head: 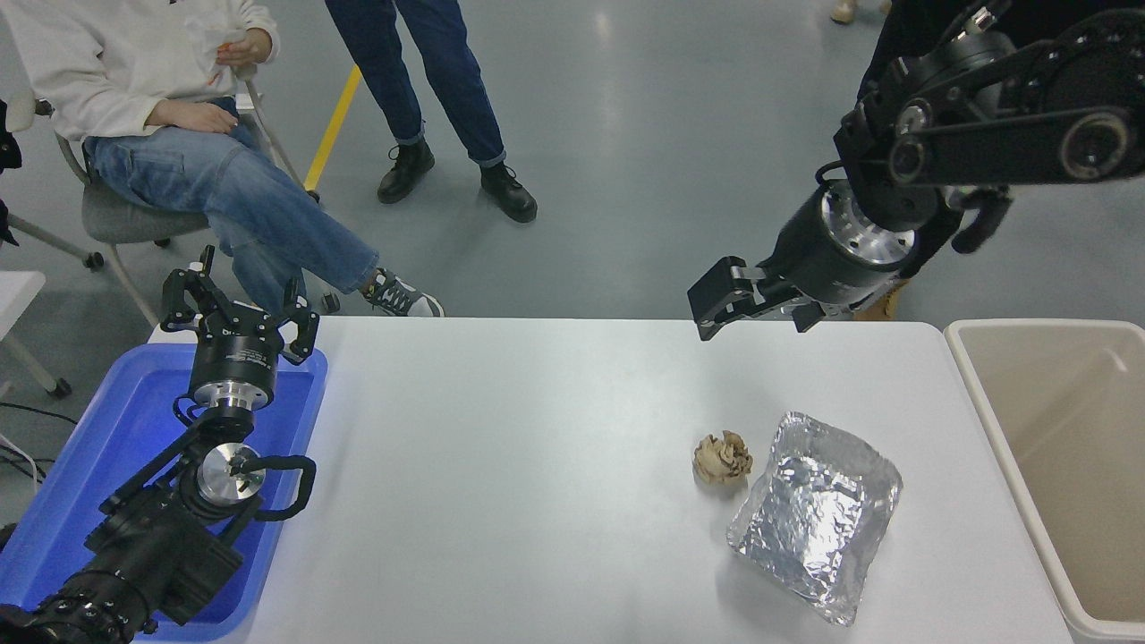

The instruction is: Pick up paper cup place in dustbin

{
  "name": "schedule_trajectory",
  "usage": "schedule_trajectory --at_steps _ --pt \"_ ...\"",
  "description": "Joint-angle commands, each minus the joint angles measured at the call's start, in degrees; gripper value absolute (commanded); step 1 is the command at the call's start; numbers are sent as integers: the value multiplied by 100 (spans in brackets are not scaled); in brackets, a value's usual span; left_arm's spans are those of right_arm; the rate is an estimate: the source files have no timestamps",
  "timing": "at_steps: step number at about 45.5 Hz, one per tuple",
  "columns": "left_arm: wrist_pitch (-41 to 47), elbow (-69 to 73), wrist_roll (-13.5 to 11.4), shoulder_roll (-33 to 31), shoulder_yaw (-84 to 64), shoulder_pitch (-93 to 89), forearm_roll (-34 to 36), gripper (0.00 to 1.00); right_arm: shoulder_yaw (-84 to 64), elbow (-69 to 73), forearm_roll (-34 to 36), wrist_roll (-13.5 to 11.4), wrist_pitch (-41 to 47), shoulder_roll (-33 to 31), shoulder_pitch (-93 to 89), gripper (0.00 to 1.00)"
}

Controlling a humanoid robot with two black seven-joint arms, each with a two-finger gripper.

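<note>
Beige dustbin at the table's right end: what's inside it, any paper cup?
The large beige rectangular plastic dustbin shows only bare inner walls; no cup is visible. Its right side and bottom run out of frame, so I cannot tell.

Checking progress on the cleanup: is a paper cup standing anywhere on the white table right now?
No, the white table carries only a crumpled paper ball and a foil tray.

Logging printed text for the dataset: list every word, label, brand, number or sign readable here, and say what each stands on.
None can be read.
Foil tray: bare crinkled silver, no print.
Crumpled paper ball: no print.
Dustbin and blue tray: plain plastic, no label.
Left gripper and right gripper: black housings, no legible marking.
Yellow floor line: a stripe, no lettering.
</note>
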Motion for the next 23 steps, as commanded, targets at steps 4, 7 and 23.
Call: schedule_trajectory --at_steps 4,7,23 --pt "0 0 0 0 -8 0 0 99 -253 349 393 -2 732 389 786 100" --pt "0 0 0 0 -8 0 0 99 -270 498 419 -2 732 442 962 100" --pt "0 0 -9 0 -8 0 0 99 -701 973 657 -2 732 416 1587 100"
